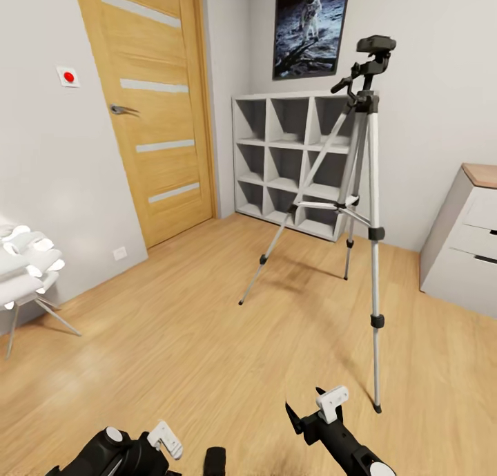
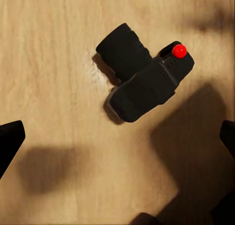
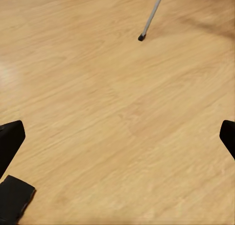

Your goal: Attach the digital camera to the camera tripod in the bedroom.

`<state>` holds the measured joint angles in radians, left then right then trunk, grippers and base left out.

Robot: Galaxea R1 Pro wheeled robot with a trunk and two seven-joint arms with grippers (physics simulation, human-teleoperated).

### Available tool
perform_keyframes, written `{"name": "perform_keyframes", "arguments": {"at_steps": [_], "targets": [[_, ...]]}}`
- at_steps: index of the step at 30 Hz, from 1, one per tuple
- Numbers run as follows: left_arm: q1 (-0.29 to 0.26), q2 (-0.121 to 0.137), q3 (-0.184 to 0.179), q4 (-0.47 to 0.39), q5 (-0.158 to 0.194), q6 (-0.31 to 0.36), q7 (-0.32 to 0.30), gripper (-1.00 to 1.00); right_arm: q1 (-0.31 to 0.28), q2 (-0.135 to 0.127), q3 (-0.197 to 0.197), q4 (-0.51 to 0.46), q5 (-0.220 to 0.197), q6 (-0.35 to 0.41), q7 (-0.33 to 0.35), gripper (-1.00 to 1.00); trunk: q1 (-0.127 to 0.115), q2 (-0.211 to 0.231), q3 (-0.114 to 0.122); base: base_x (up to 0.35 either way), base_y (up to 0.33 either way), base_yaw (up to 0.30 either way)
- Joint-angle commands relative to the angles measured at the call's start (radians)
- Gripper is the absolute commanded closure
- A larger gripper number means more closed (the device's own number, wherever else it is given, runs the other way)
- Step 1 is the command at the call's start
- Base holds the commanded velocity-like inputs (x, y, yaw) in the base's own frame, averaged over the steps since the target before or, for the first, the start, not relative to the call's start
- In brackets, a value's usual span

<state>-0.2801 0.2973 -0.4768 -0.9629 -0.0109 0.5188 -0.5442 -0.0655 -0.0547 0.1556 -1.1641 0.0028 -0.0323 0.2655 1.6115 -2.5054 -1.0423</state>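
Note:
The digital camera (image 2: 144, 80) lies on the wood floor with its lens barrel on the planks, and the red dot (image 2: 179, 51) sits at one end of the body. My left gripper (image 2: 117, 141) hovers above it, open, both fingertips wide of the camera and not touching it. The camera tripod (image 1: 366, 206) stands right of centre in the bedroom, with its black pan head (image 1: 375, 51) and side handle at the top. My right gripper (image 1: 312, 410) is low near the tripod's front leg, open with nothing between its fingers. One tripod foot (image 3: 142, 37) shows beyond the right gripper (image 3: 117, 137).
The oak door (image 1: 148, 103) is shut at left. White cube shelving (image 1: 290, 162) stands behind the tripod against the back wall, a grey dresser (image 1: 466, 238) at right, and a white chair (image 1: 27, 269) at left. Open plank floor lies between me and the tripod.

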Motion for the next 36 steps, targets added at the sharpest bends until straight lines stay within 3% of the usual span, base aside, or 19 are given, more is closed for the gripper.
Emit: {"name": "perform_keyframes", "arguments": {"at_steps": [1, 2, 3, 10, 14, 23, 31, 36], "targets": [[-0.001, -0.005, -0.013, -0.004, -0.001, 0.005, -0.001, -1.0, 0.0, -0.001, 0.001, 0.001, 0.0, -0.003, 0.001, -1.0, 0.0, -0.001, -0.005, 0.0, 0.0, 0.0], [-0.001, -0.007, -0.02, -0.006, -0.001, 0.005, -0.001, -1.0, 0.0, -0.001, 0.001, 0.002, 0.0, -0.004, 0.001, -1.0, 0.001, -0.001, -0.009, 0.0, 0.0, 0.0], [-0.001, -0.012, -0.058, -0.008, -0.003, 0.005, -0.001, -1.0, 0.0, -0.001, 0.001, 0.003, 0.0, -0.004, 0.001, -1.0, 0.001, -0.001, -0.013, 0.0, 0.0, 0.0], [-0.001, -0.014, -0.107, -0.009, -0.02, 0.006, 0.0, -1.0, 0.0, -0.001, 0.001, 0.004, 0.0, -0.004, 0.001, -1.0, 0.004, -0.003, -0.04, 0.0, 0.0, 0.0], [-0.001, -0.012, -0.112, -0.009, -0.024, 0.006, 0.0, -1.0, 0.0, -0.001, 0.001, 0.004, 0.0, -0.005, 0.001, -1.0, 0.006, -0.004, -0.055, 0.0, 0.0, 0.0], [-0.001, 0.042, -0.113, -0.011, -0.028, -0.019, -0.003, -1.0, 0.0, -0.001, 0.001, 0.014, 0.001, -0.006, 0.0, -1.0, 0.01, -0.006, -0.09, 0.0, 0.0, 0.0], [-0.005, 0.09, -0.1, -0.012, -0.037, -0.176, -0.003, -1.0, 0.0, -0.001, 0.001, 0.029, 0.001, -0.007, -0.025, -1.0, 0.014, -0.008, -0.121, 0.0, 0.0, 0.0], [-0.006, 0.096, -0.098, -0.011, -0.039, -0.232, -0.003, -1.0, 0.0, -0.001, 0.002, 0.033, 0.002, -0.007, -0.039, -1.0, 0.016, -0.009, -0.14, 0.0, 0.0, 0.0]]}}
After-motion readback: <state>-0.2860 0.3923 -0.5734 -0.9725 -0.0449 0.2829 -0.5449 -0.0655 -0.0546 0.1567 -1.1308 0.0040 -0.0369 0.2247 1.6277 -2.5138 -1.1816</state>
